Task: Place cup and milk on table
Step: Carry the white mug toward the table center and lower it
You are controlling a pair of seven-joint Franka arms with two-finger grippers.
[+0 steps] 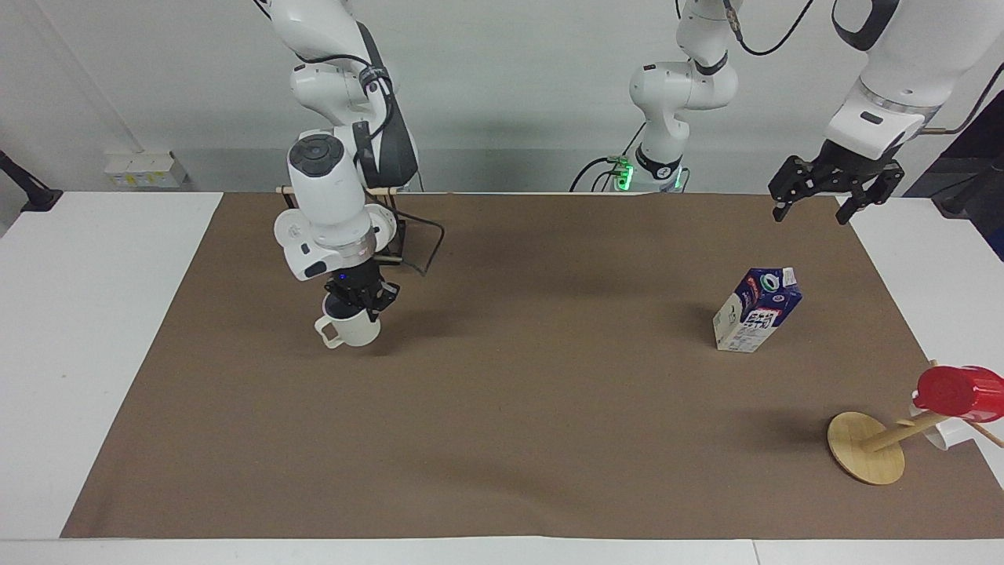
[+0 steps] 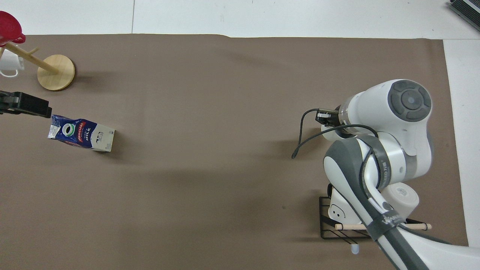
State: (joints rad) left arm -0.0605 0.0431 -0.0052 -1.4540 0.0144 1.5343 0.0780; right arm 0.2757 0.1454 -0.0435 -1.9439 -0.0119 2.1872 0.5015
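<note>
Across the table (image 1: 94,329), the brown mat (image 1: 502,439) lay bare through its middle, which I judged was the room left for setting things down. Toward the right arm's end, close to the robots, stood the black wire rack (image 2: 339,230) with its white mugs, and my right gripper (image 1: 359,302) hung over the mat just out from it, fingers clenched on the rim of the cup (image 1: 349,329), handle turned toward that same end, mouth up so it could go down flat; whether its base touched the mat I could not tell. Toward the left arm's end the milk (image 1: 754,311) stood upright on the mat, near the wooden mug tree (image 1: 867,447) carrying the red cup (image 1: 958,392). My left gripper (image 1: 812,205) waited above the mat's edge, jaws released and holding nothing.
</note>
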